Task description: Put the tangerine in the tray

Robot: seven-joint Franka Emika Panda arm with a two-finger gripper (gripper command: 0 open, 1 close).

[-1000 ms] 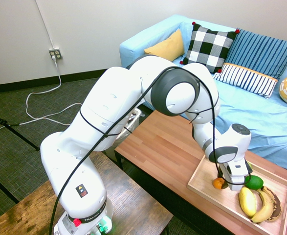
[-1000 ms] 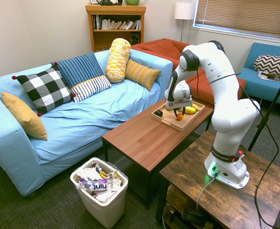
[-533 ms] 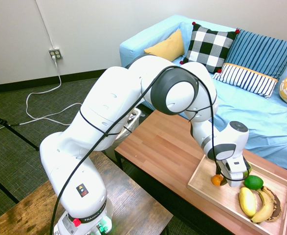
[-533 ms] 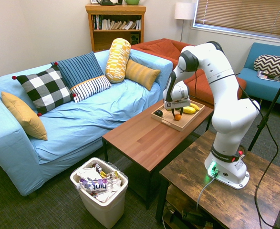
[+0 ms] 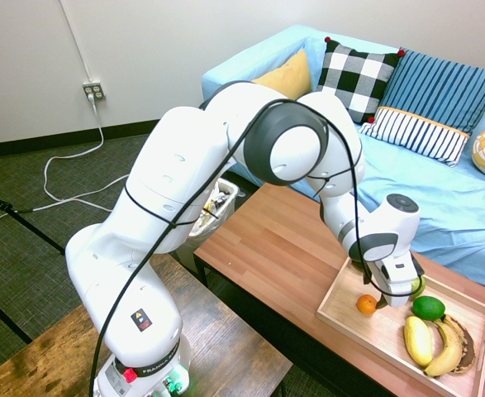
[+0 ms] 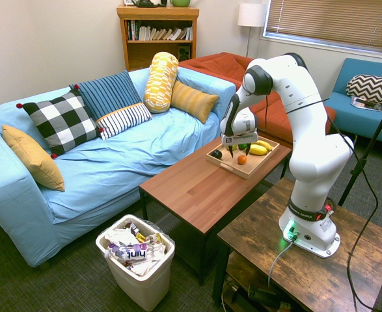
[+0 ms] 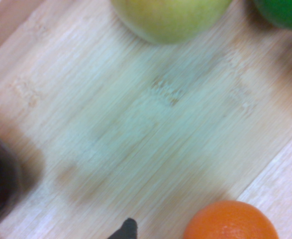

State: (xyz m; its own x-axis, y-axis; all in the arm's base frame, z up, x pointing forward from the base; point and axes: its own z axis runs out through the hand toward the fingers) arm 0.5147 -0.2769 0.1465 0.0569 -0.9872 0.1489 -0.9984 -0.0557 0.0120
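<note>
The tangerine (image 5: 366, 304) is a small bright orange fruit lying on the floor of the light wood tray (image 5: 341, 321), near the tray's corner. My gripper (image 5: 388, 296) hangs just above and beside it, open, with nothing between its fingers. From the other side, the tangerine (image 6: 241, 159) sits free in the tray (image 6: 243, 171) below the gripper (image 6: 239, 151). In the wrist view the tangerine (image 7: 230, 221) shows on the tray's bare wood (image 7: 150, 124).
The tray also holds a green lime (image 5: 429, 308), two bananas (image 5: 420, 339), a yellow-green apple (image 7: 170, 17) and a dark fruit (image 6: 216, 154). It stands at one end of a wooden coffee table (image 5: 267, 248). A blue sofa (image 6: 112, 162) and a full waste bin (image 6: 135, 257) are nearby.
The gripper has opened and risen a little. The tangerine, held a second ago, now lies loose on the tray floor.
</note>
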